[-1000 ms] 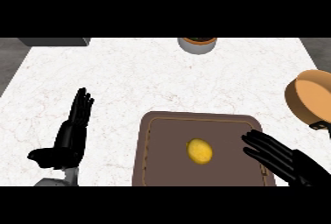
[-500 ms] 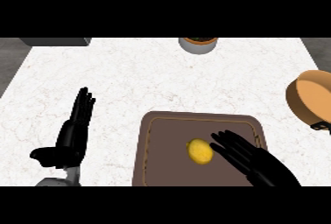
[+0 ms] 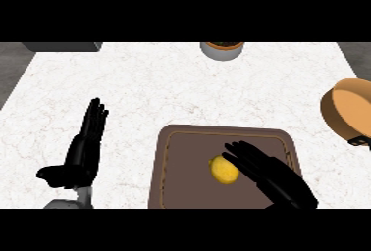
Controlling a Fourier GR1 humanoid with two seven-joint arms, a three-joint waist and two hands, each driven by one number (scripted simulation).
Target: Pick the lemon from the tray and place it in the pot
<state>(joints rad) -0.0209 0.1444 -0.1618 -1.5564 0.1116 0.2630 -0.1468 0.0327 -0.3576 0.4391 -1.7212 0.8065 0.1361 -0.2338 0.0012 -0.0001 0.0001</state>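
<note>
White speckled surface [image 3: 159, 88] fills my view, with a dark brown tray [image 3: 185, 166] at the near edge, a little right of centre. On the tray lies the lemon [image 3: 223, 170], about in the middle of it and slightly toward the near side.

My right hand [image 3: 270, 175] comes in from the near right and reaches over the tray, slanting toward the far left. Its fingers are straight and spread, not curled round anything, and the fingertips [image 3: 235, 149] lie at the lemon's far edge. I cannot tell whether they touch it or hover just above.

My left hand [image 3: 83, 152] rests at the near left, well apart from the tray, fingers straight and pointing away, thumb out to the left; it holds nothing.

Far to the right, cut by the view's edge, sits the orange pot [image 3: 346, 112], well apart from the lemon. A grey plant pot with an orange rim stands at the far edge.
</note>
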